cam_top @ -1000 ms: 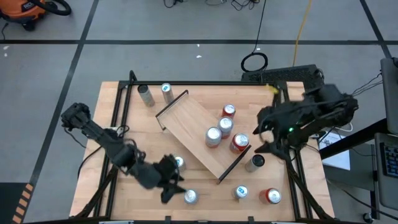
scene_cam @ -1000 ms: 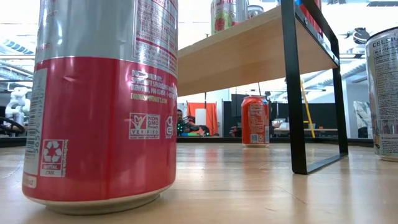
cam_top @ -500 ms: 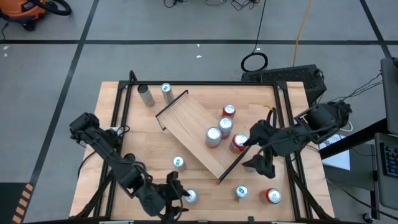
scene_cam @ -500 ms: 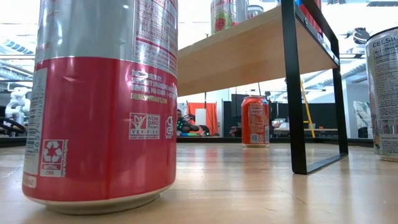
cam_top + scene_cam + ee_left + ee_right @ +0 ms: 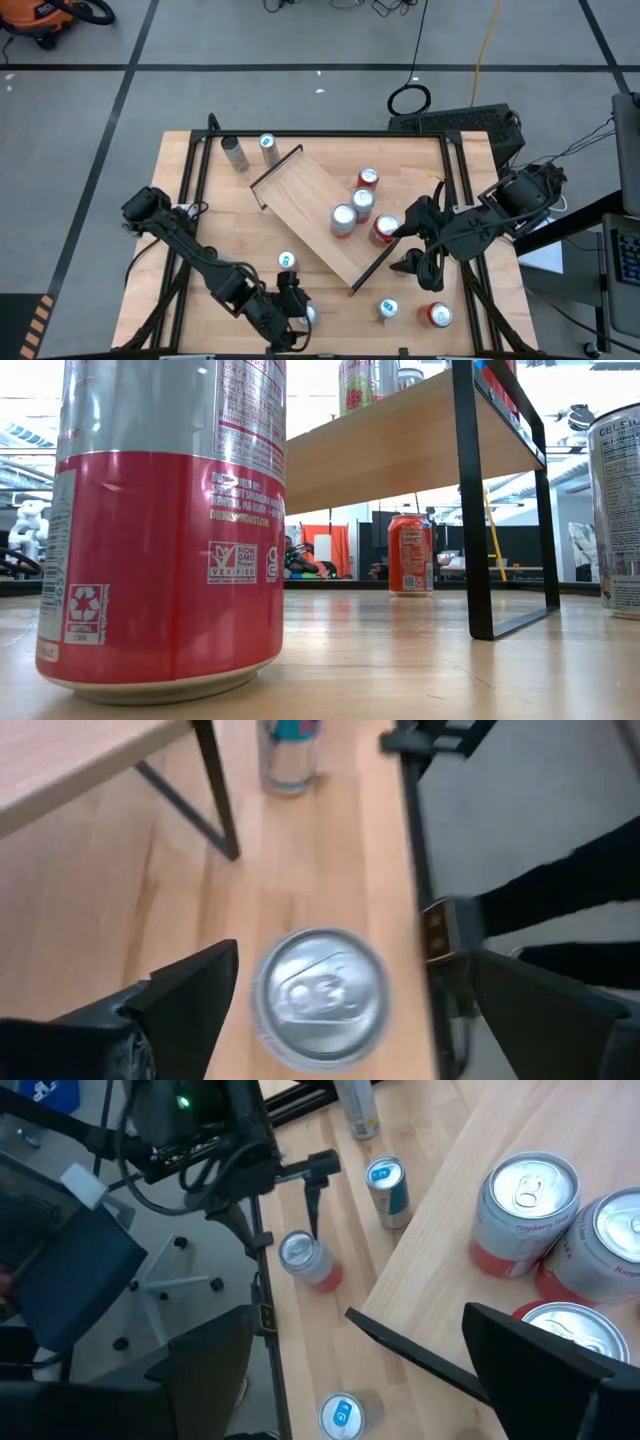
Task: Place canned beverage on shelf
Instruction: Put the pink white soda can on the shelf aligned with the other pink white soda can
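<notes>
A silver-topped can with a red lower body (image 5: pixel 308 315) stands upright near the table's front edge. My left gripper (image 5: pixel 294 316) is low over it and open. In the left wrist view the can's top (image 5: pixel 320 998) lies between the two fingers, nearer one of them, and I see no touch. The shelf (image 5: pixel 310 195), a light-wood board with black end rails, stands aslant mid-table with several cans on it. My right gripper (image 5: pixel 403 248) hovers open above the shelf's near right end, beside a red can (image 5: pixel 385 230). Nothing is between its fingers.
Loose cans stand on the table: two at the far left (image 5: pixel 233 153), one in front of the shelf (image 5: pixel 287 262), two at the near right (image 5: pixel 388 309). The table's black frame rail (image 5: pixel 410 870) runs close beside the left gripper's can. A large red-and-silver can (image 5: pixel 160 520) fills the low view's left.
My left gripper has gone toward the table's near edge and down, rolling at the wrist, and now hovers above the can near the front edge. My right gripper has swung a little toward the near side above the shelf's right end, then stayed still. No can has moved.
</notes>
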Tool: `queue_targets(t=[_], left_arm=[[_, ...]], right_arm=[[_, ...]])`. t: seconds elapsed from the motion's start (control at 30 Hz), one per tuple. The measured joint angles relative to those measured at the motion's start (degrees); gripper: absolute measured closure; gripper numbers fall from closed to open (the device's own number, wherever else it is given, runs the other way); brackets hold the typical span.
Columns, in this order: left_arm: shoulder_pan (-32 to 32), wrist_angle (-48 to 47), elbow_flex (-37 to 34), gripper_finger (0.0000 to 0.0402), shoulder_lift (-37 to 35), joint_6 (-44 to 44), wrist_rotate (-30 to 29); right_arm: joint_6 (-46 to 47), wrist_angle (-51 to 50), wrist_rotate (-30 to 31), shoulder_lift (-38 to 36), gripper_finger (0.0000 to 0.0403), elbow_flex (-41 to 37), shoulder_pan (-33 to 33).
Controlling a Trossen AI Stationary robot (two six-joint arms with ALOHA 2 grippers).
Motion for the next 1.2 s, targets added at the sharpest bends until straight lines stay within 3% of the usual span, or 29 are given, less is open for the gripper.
queue_targets(t=[0.23, 0.53, 0.77, 1.2], left_arm=[[1.55, -0.30, 0.00, 0.0008, 3.14, 0.47, 0.64], [3.19, -0.40, 0.00, 0.0008, 6.13, 0.39, 6.11], [3.18, -0.48, 0.00, 0.0010, 6.22, 0.40, 5.85], [3.07, -0.67, 0.00, 0.0091, 6.32, 1.98, 7.43]], right_arm=[[-1.61, -0.01, -0.02, 0.00, 0.0067, 0.00, 0.00], [-3.46, -0.02, 0.07, 0.00, 0.0067, 0.00, -0.02], [-5.16, -0.03, 1.61, 0.00, 0.0067, 0.00, -0.02], [-8.16, -0.01, 3.08, 0.00, 0.0067, 0.00, -0.17]])
